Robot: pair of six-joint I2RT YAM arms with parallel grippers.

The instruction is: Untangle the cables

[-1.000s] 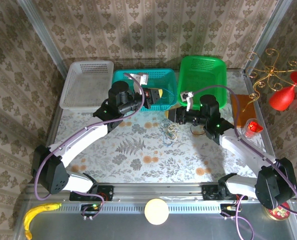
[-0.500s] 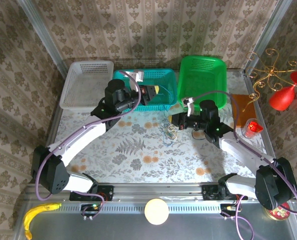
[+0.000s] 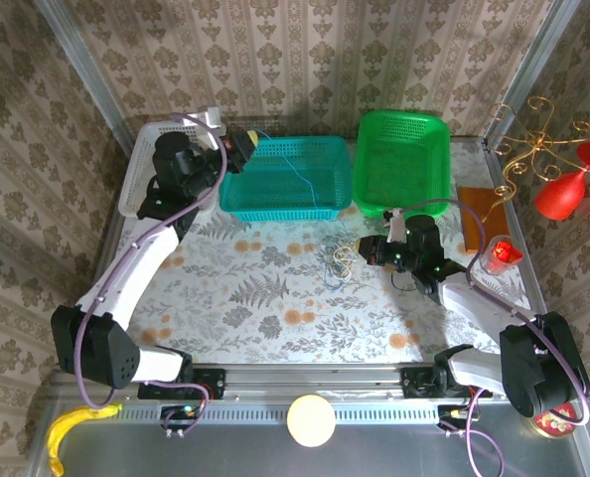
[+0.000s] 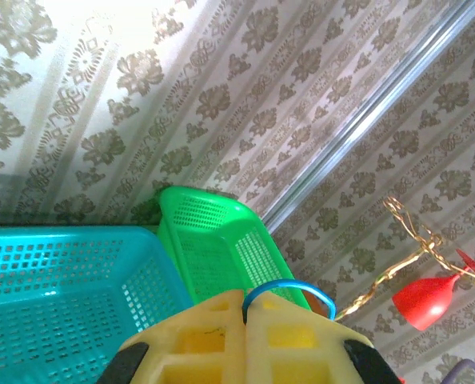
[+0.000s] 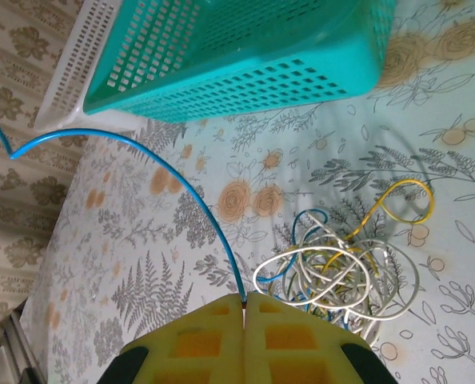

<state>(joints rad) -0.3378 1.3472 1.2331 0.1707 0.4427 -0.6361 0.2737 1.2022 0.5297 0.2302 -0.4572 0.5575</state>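
Bright, even overhead light, soft shadows, slight softness in wrist views.

This looks like a robot lab dressed up like a home. A left arm (image 3: 139, 260) and a right arm (image 3: 479, 303) are bolted to a metal rail (image 3: 305, 379) at the near edge of the flowery bench (image 3: 265, 328). Wallpaper (image 3: 305, 60) hangs between metal posts (image 3: 89, 72).

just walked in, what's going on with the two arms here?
They are pulling one strand out of a cable knot. The right end effector is shut on a blue cable, low over the table, right beside the tangle of white, yellow and blue cables. The left end effector is raised at the teal basket's far left corner, shut on what looks like the same blue cable, which spans across the basket. The rest is knotted.
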